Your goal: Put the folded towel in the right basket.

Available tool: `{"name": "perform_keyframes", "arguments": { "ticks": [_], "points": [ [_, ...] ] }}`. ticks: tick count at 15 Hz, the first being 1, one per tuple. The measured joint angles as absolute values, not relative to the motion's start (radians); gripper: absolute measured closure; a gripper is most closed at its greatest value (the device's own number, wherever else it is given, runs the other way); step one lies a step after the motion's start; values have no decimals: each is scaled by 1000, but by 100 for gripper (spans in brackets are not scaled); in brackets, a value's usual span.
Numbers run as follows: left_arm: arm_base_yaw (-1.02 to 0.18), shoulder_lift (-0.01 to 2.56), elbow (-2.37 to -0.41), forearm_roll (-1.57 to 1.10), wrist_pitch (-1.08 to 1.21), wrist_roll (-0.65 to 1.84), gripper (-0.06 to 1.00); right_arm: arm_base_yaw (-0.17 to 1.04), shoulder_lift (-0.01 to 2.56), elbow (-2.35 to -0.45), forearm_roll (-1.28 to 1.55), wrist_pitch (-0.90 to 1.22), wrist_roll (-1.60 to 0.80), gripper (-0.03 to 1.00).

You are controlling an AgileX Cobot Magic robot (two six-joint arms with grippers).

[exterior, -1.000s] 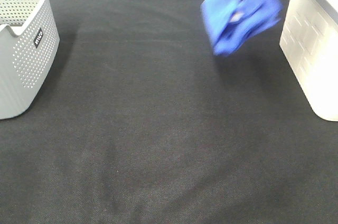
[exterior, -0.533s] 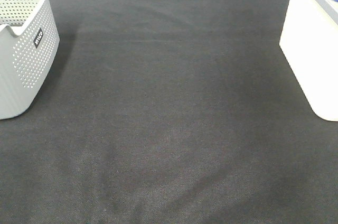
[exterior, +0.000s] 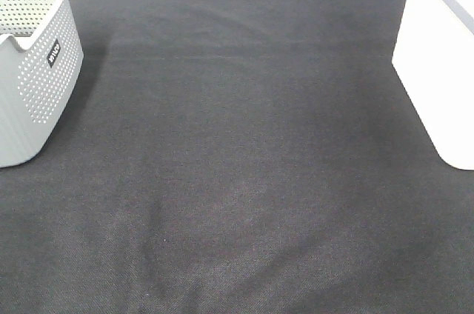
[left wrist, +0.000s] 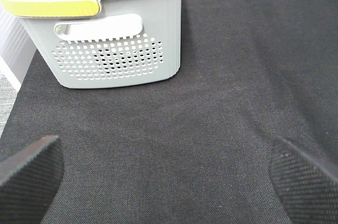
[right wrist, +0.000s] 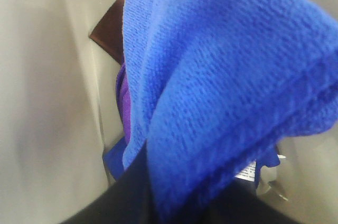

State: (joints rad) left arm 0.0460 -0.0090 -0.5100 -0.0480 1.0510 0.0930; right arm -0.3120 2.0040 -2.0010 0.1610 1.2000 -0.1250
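Observation:
The folded towel [right wrist: 222,76], bright blue, fills most of the right wrist view and hangs bunched over my right gripper [right wrist: 179,208]. Both dark fingers show at its lower end. Pale inner walls of the right basket [right wrist: 47,102] surround the towel, so it hangs inside or just over the basket. In the exterior high view only the white basket's side wall [exterior: 437,69] shows at the right edge. The towel and both arms are out of that view. My left gripper [left wrist: 169,179] is open and empty, well above the black cloth.
A grey basket with dotted holes [exterior: 33,69] stands at the far left; in the left wrist view [left wrist: 116,49] it has a yellow-green handle [left wrist: 47,6]. A brown patch [right wrist: 108,34] and something violet show behind the towel. A black cloth [exterior: 237,181] covers the table.
One second ago my right gripper carried the towel above the table near the white basket. It has since moved right, out of the exterior high view. The left arm has not moved.

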Motion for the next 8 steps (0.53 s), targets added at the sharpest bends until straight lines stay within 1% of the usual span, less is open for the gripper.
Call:
{"name": "perform_keyframes", "arguments": {
  "ticks": [1,3,4,5,7,8],
  "points": [
    [46,-9,-510,-48,1051,93,-5,-312,2007,-2001,161,1196,-111,63],
    [46,-9,-510,-48,1051,93,-5,-312,2005,-2001,161,1186,-106,11],
    [46,-9,-510,-48,1051,93,-5,-312,2005,-2001,161,1187,-106,5],
    [46,-9,-510,-48,1051,93,-5,-312,2005,-2001,161,1191,-105,2],
    [46,-9,-510,-48,1051,93,-5,-306,1993,-2001,184,1211,-94,0],
    [46,-9,-510,-48,1051,93,-5,-272,1963,-2001,184,1213,-82,0]
  ]
}}
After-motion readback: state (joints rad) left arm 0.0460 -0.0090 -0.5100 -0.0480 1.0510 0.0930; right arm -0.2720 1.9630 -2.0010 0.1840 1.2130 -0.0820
